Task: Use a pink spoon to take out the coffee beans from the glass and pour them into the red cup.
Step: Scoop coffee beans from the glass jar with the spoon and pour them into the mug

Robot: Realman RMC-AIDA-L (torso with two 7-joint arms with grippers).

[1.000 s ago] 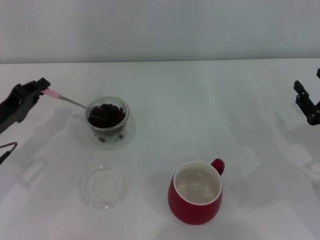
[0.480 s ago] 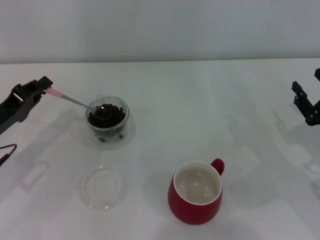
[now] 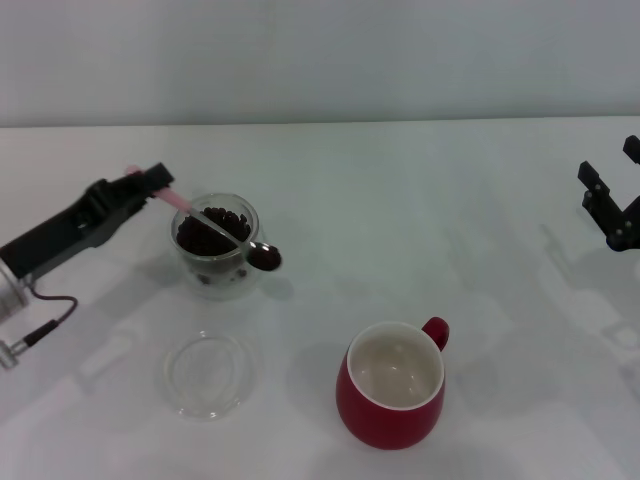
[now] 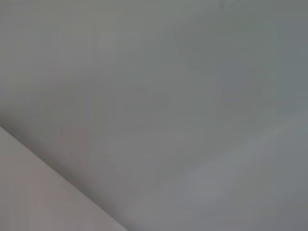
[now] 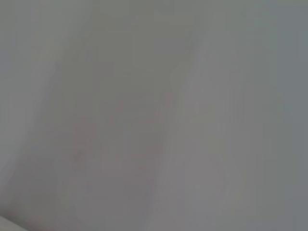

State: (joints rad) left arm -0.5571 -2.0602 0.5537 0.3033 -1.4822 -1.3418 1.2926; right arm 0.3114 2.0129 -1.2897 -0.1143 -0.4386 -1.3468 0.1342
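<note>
My left gripper (image 3: 152,183) is shut on the pink handle of the pink spoon (image 3: 213,222), to the left of the glass (image 3: 216,246). The spoon slants across the top of the glass, and its bowl, loaded with coffee beans (image 3: 264,257), hangs just past the glass's right rim. More coffee beans (image 3: 210,234) fill the glass. The red cup (image 3: 393,397), white and empty inside, stands at the front right of the glass with its handle to the back right. My right gripper (image 3: 612,207) hangs open and empty at the far right edge. Both wrist views show only blank grey.
A flat clear glass dish (image 3: 207,373) lies on the white table (image 3: 400,200) in front of the glass. A cable and plug (image 3: 35,330) trail from my left arm at the left edge.
My left gripper has moved right and forward, lifting the spoon's bowl out of the glass with beans in it and carrying it across to the glass's right rim. The right arm barely shifted.
</note>
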